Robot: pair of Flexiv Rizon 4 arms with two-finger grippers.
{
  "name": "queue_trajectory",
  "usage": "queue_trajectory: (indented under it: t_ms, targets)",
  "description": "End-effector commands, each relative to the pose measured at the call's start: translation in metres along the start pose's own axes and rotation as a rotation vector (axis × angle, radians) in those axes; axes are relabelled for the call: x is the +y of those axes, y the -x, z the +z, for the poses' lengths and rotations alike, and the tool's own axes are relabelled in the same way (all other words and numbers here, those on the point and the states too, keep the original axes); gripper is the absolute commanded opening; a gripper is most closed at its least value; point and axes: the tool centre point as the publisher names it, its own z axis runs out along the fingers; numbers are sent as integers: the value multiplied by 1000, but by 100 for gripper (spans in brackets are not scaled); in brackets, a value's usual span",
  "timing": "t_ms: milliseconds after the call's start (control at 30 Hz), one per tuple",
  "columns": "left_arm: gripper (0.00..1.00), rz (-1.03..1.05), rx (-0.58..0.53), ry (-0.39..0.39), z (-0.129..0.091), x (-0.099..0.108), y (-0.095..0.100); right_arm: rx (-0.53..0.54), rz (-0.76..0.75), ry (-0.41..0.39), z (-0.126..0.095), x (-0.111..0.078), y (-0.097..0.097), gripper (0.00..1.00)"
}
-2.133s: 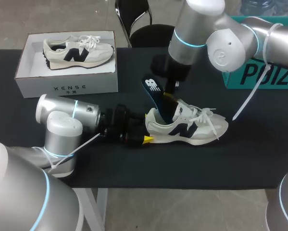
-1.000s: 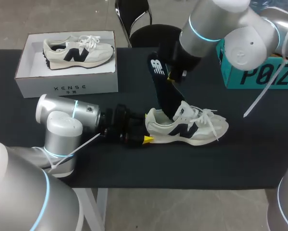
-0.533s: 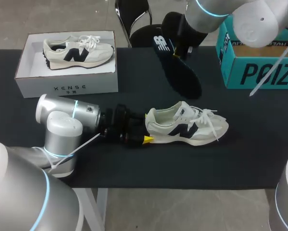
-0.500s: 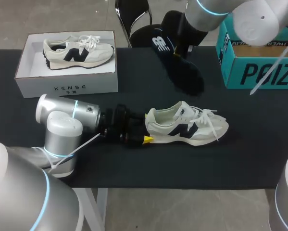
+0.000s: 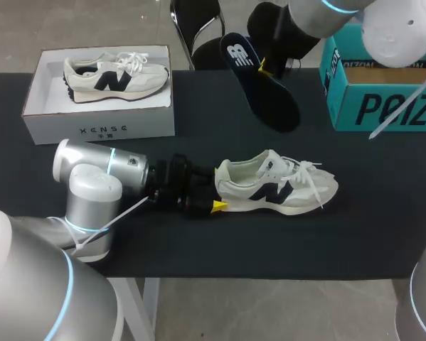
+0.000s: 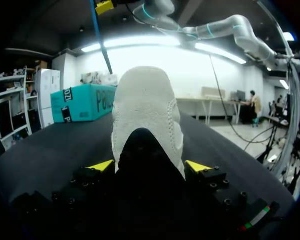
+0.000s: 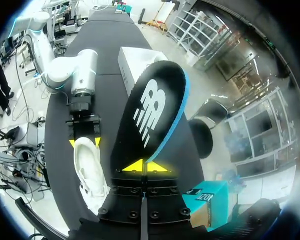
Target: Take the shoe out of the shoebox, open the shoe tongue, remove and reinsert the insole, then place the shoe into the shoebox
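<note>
Most of the shoe hides behind its heel.

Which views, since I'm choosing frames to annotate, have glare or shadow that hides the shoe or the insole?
Left wrist view: strong backlight behind the shoe, its near heel dark. Right wrist view: the insole is evenly lit, logo clear. Head view: even light, no glare, though the dark insole blends into the black table.

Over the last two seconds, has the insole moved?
Yes. The insole, held in the right gripper, has lifted clear of the shoe it stood in and gone up and away, now level with the teal box.
</note>
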Motion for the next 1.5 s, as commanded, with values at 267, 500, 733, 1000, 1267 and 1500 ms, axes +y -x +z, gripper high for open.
queue_trajectory:
  t_ms: [267,500,733,1000,1267,1500]
  targets:
    - [0,0,0,0,2,3,-1,-4,-1,7,-1,-3,-2,0]
    - [0,0,0,0,2,3,-1,-10,41,42,-44,5,-43,0]
    - [0,0,0,0,2,3,-1,-43,100,31,-92,7,-85,0]
    - [0,0,0,0,2,3,-1,-65,92,55,-132,18,-118,0]
    - [0,0,0,0,2,3,-1,-68,83,123,-166,19,-142,0]
    - [0,0,0,0,2,3,-1,-61,105,116,-188,15,-155,0]
